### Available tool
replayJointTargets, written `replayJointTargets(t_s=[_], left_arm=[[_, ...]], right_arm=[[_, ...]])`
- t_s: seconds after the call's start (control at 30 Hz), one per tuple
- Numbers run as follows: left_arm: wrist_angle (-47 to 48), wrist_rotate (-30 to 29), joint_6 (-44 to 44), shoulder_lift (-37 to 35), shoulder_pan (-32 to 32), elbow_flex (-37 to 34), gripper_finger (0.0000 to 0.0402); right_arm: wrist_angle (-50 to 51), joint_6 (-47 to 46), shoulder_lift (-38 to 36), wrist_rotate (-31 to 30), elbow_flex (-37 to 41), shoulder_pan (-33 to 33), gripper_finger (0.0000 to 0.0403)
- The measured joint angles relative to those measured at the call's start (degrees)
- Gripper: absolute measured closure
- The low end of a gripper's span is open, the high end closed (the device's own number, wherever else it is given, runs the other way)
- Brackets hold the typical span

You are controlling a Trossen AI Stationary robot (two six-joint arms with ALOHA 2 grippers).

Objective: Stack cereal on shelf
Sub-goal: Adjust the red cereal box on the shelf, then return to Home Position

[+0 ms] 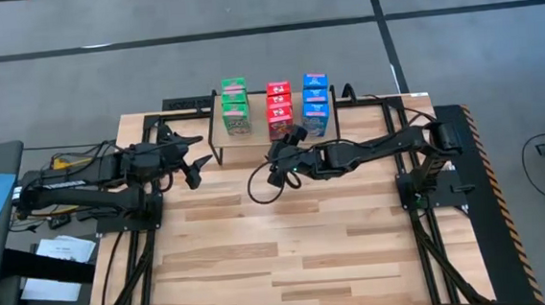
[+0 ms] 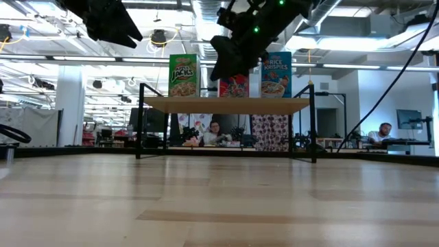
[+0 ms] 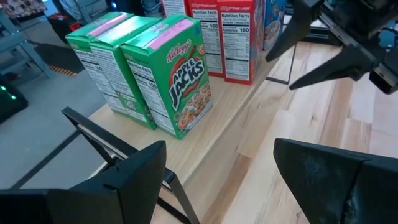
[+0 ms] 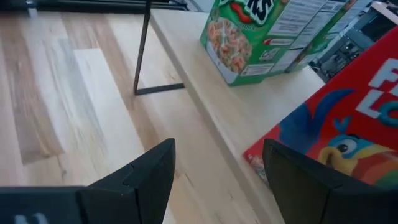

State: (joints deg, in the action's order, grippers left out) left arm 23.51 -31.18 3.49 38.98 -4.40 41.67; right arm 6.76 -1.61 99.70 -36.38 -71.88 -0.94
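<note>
The shelf (image 1: 276, 138) stands at the table's far side, its light top (image 2: 226, 104) on thin black legs. Green cereal boxes (image 1: 235, 107), red ones (image 1: 279, 109) and blue ones (image 1: 315, 103) stand upright on it in three rows. My right gripper (image 1: 284, 156) hangs open above the table at the shelf's near edge, just in front of the nearest red box (image 4: 339, 134). Nothing is between its fingers. My left gripper (image 1: 194, 160) is open at the shelf's left end, facing the green boxes (image 3: 180, 74).
The shelf's black leg (image 4: 143, 50) and near edge (image 4: 205, 118) lie close ahead of my left gripper. The wide slatted tabletop (image 1: 289, 257) stretches toward the near edge. Beyond the table, people sit at desks (image 2: 216, 130).
</note>
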Motion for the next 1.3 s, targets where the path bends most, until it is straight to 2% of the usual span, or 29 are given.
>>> replayJointTargets(t_s=[0.83,1.17,1.3], left_arm=[[0.2,0.0,0.0,0.0,0.0,0.0,0.0113],[0.2,0.0,0.0,0.0,0.0,0.0,0.0113],[0.2,0.0,0.5,-0.2,0.0,0.0,0.0113]], right_arm=[[-3.2,-0.5,0.0,0.2,0.0,-3.0,0.0137],[-2.3,0.6,-0.3,0.5,-0.7,-1.2,0.0137],[-1.1,2.0,-2.5,0.5,-2.5,0.2,0.0137]])
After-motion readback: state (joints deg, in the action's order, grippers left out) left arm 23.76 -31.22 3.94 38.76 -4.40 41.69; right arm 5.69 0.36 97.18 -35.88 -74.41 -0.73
